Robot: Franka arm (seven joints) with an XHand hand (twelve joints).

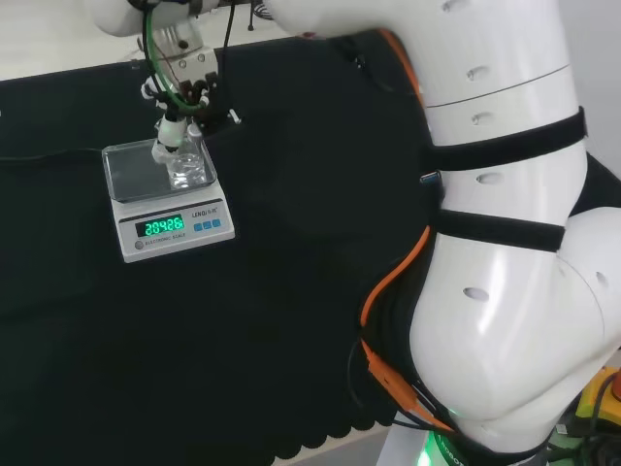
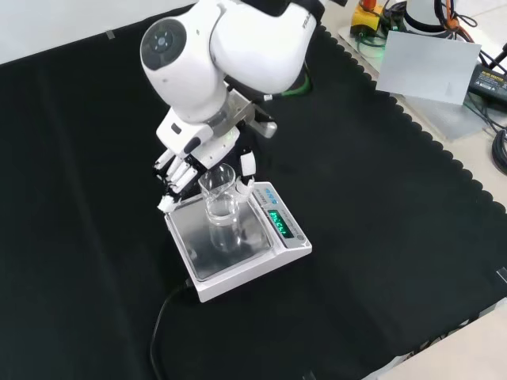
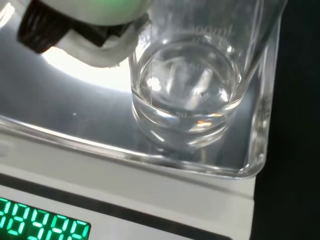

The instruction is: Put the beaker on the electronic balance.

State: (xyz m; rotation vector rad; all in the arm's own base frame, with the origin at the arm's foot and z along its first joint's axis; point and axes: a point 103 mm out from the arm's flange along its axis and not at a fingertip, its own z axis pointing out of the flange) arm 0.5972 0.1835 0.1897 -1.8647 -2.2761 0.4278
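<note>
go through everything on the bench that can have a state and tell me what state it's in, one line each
Beaker: upright on the pan, clear liquid at its bottom.
Electronic balance: switched on, green digits lit, beaker on its metal pan.
Hand: at the beaker's far side in the front view, fingers near the rim; whether it grips the glass cannot be told.

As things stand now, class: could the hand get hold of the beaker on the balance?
Probably yes. The hand is right beside the beaker, which stands upright on the balance pan, and nothing lies between them. Whether the fingers already touch the glass is unclear.
</note>
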